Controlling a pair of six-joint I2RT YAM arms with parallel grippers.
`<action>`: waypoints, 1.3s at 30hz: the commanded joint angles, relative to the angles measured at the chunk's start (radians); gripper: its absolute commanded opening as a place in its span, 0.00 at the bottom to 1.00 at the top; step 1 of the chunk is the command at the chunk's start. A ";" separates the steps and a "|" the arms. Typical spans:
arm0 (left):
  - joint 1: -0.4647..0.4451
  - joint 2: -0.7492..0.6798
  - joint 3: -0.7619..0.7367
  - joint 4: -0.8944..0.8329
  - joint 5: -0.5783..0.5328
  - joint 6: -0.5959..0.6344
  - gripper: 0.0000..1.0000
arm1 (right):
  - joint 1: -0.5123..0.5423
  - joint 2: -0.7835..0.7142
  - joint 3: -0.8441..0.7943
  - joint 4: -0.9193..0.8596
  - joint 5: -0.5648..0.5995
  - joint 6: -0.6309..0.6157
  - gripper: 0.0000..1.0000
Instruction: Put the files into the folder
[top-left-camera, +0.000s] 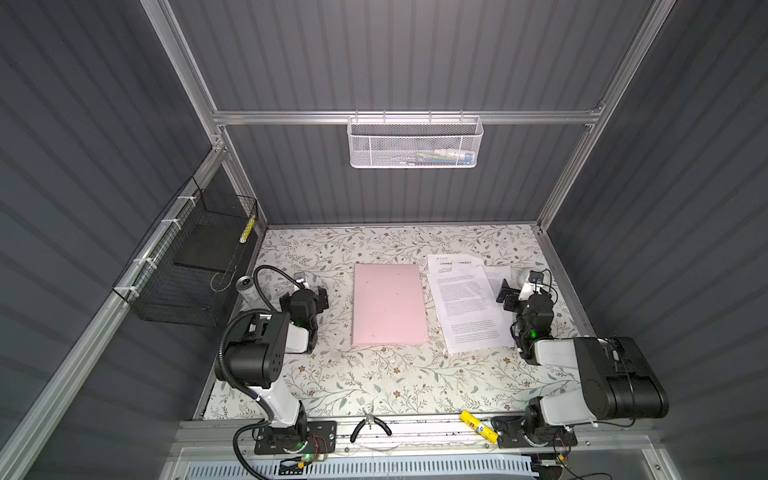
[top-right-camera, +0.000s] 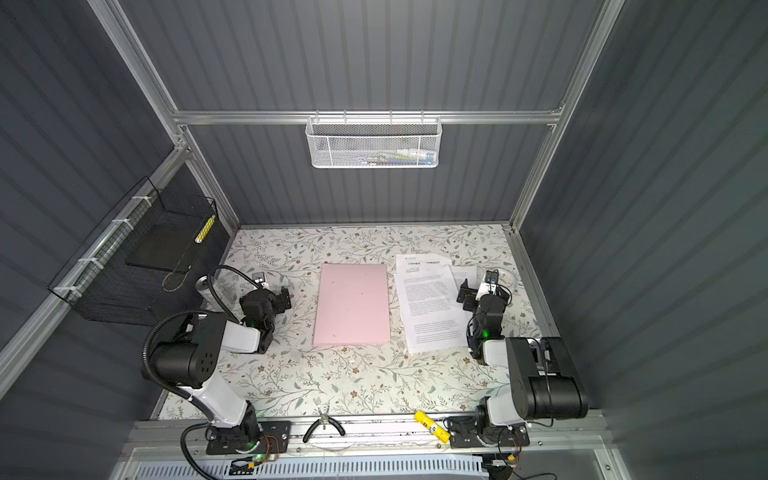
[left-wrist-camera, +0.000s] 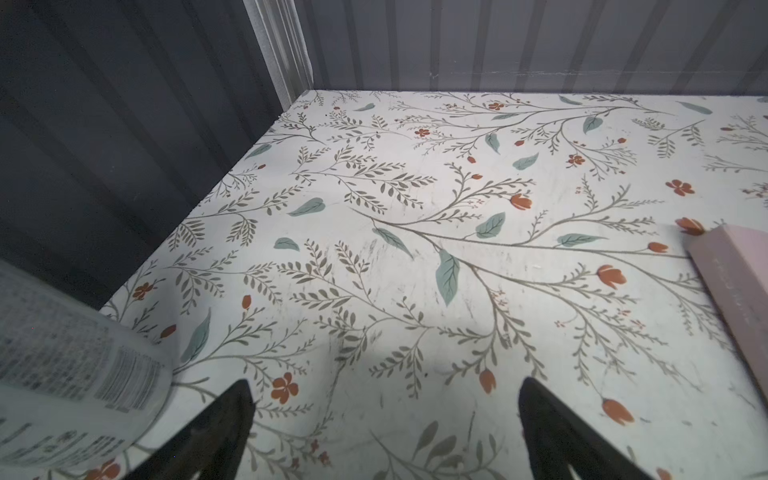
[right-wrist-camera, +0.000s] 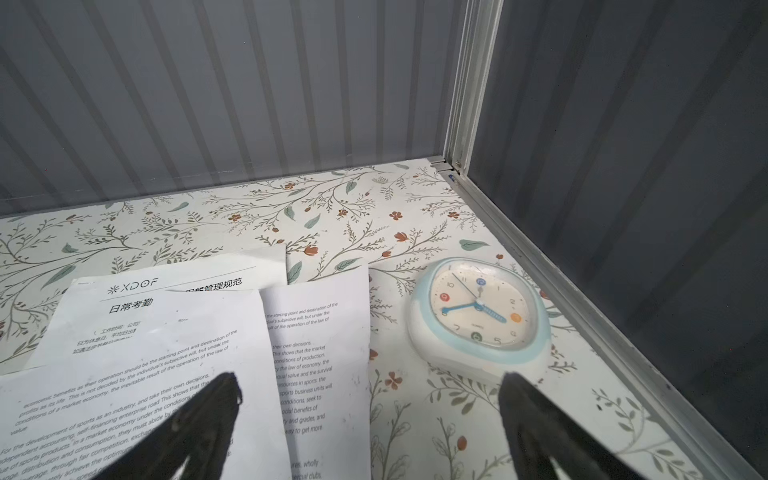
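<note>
Lying centre-right in a top view, long axis up-frame, the loose white printed paper sheets (top-left-camera: 465, 307) sit beside the nearer, empty, wide-spread right gripper (top-left-camera: 508, 296), with the flat pale pink folder (top-left-camera: 388, 305) just left of them.

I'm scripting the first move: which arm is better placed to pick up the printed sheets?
Right, probably. The right gripper hangs open at the edge of the files, one finger over them in its wrist view. The left gripper, also open, sits across the closed folder from them.
</note>
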 joint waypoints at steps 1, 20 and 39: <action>-0.003 0.004 -0.004 0.017 -0.011 -0.009 1.00 | 0.001 0.008 -0.008 0.024 0.009 -0.006 0.99; -0.003 0.003 -0.005 0.019 -0.007 -0.009 1.00 | 0.001 0.008 -0.008 0.025 0.008 -0.006 0.99; -0.002 0.004 -0.004 0.019 -0.007 -0.009 1.00 | -0.013 0.007 0.010 -0.013 -0.020 0.006 0.99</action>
